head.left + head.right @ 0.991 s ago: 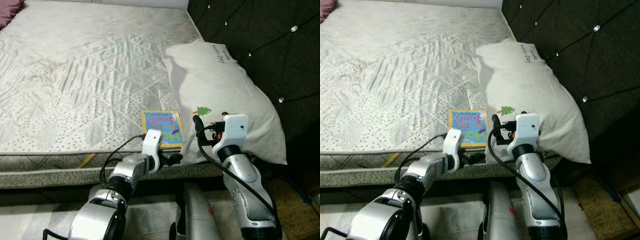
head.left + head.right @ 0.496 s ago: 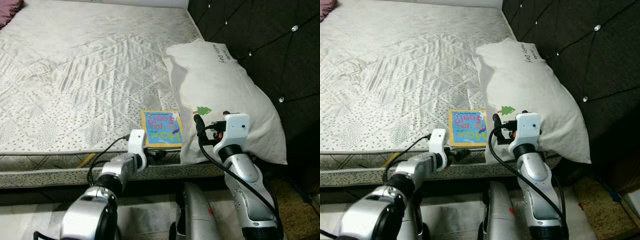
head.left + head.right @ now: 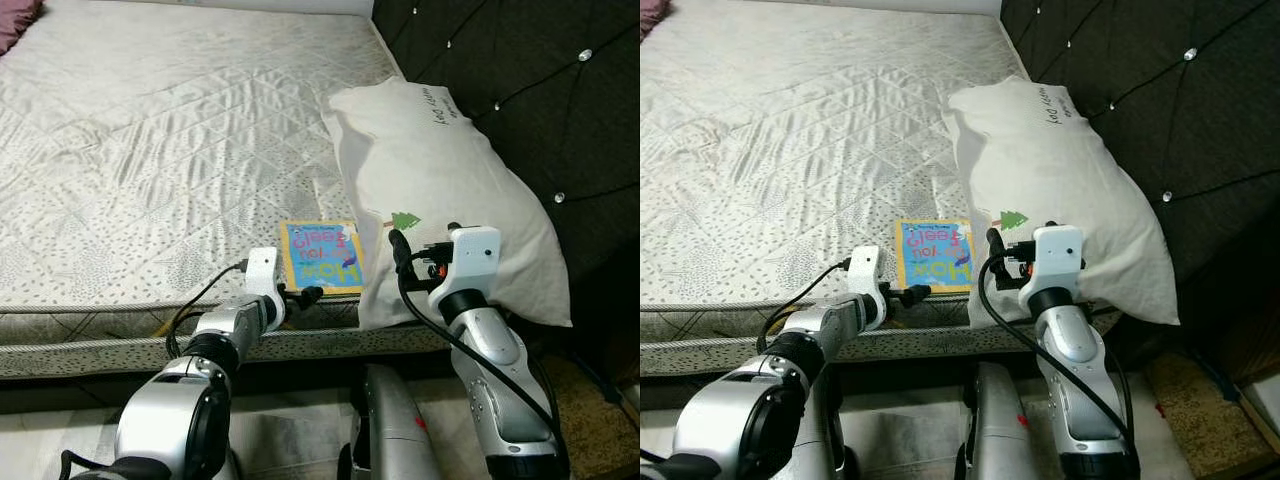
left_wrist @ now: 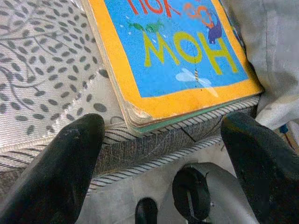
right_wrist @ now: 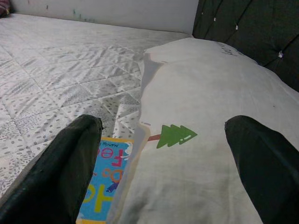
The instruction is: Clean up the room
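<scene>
Lying at mattress edge (image 3: 120, 325), book (image 3: 322, 257) just beyond spread left gripper (image 4: 163, 154).

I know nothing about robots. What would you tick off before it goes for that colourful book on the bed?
1. Left gripper open: ok, its two fingers are spread wide.
2. Lined up with the book: ok, the wrist view shows the book's near edge between the fingers.
3. Book reachable: ok, it lies flat at the mattress edge, near corner slightly overhanging.
4. Nothing lying on the book: ok, though the pillow sits right beside it; touching, cannot tell.
5. Right gripper out of the way: ok, open and pointing at the pillow, apart from the left gripper.
6. Grip will hold a thin flat book: cannot tell.
</scene>
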Controlling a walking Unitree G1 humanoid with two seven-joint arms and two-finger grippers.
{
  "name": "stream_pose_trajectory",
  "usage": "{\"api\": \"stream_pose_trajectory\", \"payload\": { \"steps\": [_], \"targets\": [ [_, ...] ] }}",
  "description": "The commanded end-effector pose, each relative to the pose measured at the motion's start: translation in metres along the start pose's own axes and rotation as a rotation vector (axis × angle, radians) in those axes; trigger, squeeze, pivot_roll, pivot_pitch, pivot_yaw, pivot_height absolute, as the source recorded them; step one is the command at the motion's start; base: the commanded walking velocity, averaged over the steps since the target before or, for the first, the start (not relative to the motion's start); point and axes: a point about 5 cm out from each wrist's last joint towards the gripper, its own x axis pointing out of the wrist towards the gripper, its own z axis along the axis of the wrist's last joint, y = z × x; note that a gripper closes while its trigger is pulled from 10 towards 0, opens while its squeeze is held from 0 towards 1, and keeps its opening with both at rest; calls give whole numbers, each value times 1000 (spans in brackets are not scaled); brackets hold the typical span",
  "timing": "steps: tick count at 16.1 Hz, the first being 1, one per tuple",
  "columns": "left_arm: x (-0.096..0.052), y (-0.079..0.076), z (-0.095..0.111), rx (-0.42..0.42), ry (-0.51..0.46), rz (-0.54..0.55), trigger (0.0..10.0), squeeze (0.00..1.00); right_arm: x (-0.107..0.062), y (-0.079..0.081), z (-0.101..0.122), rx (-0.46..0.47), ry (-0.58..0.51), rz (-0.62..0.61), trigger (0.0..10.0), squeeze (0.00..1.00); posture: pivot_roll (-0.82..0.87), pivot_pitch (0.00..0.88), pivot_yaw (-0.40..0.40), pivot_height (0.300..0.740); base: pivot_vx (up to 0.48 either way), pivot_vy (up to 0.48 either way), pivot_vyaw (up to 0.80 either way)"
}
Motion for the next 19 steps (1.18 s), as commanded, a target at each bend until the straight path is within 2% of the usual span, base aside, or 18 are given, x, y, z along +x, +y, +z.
{"api": "stream_pose_trajectory", "payload": {
  "steps": [1,6,11,12,13,15,19],
  "targets": [
    [2,-4,-2,33,34,0,10000,0,-3,-5,3,-7,-4,-19,10000,0,-141,30,-82,566,0,0,0],
    [1,3,-12,9,54,71,10000,0,-9,-5,3,-4,5,-22,10000,0,-148,62,-86,566,0,0,0],
    [0,8,-12,-24,44,111,10000,0,-26,-1,-4,19,65,13,10000,0,-156,125,-95,566,0,0,0],
    [0,9,-12,-30,44,117,10000,0,-29,0,-5,8,73,18,10000,0,-159,134,-95,566,0,0,731],
    [0,9,-13,-36,43,119,10000,0,-32,4,-5,49,83,39,10000,0,-166,145,-94,566,0,0,775],
    [0,8,-12,-45,39,124,10000,0,-38,3,-3,67,85,23,10000,0,-175,162,-92,566,0,0,722],
    [0,10,-4,-54,23,139,10000,0,-43,2,-3,77,104,16,10000,0,-184,177,-93,566,0,0,0]
  ]
}}
